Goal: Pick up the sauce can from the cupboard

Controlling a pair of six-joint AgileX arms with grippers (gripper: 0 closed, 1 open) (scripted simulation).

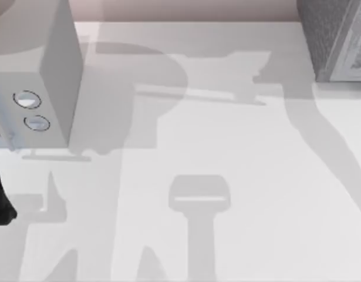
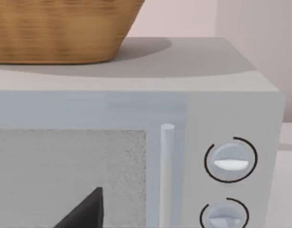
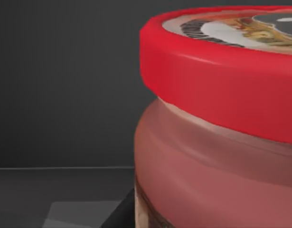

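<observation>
My right wrist camera is pressed up close to the sauce can (image 3: 221,142), its red-rimmed lid and reddish-beige body looming large against dark grey walls and a dark floor, which I take to be the inside of the cupboard (image 1: 336,41). From above, that cupboard is the speckled dark grey cabinet at the bench's (image 1: 227,153) far right corner, and my right arm reaches in there. A dark sliver (image 3: 119,213) at the foot of the can may be one of my right fingers, just beside the can, but I cannot tell whether those fingers are wide, narrow or closed on it. I judge the reach into the cupboard to be done: the can is right in front of my right fingers, standing upright on the cupboard floor and not yet lifted. What is left, as I read it, is to close on the can, raise it and draw it out. My left arm sits parked at the bench's left edge, facing the light grey box with two round dials (image 2: 231,161), which carries a woven basket (image 2: 60,28) on its top; a dark fingertip (image 2: 86,211) of my left fingers shows before its door, and I cannot tell how they stand.
</observation>
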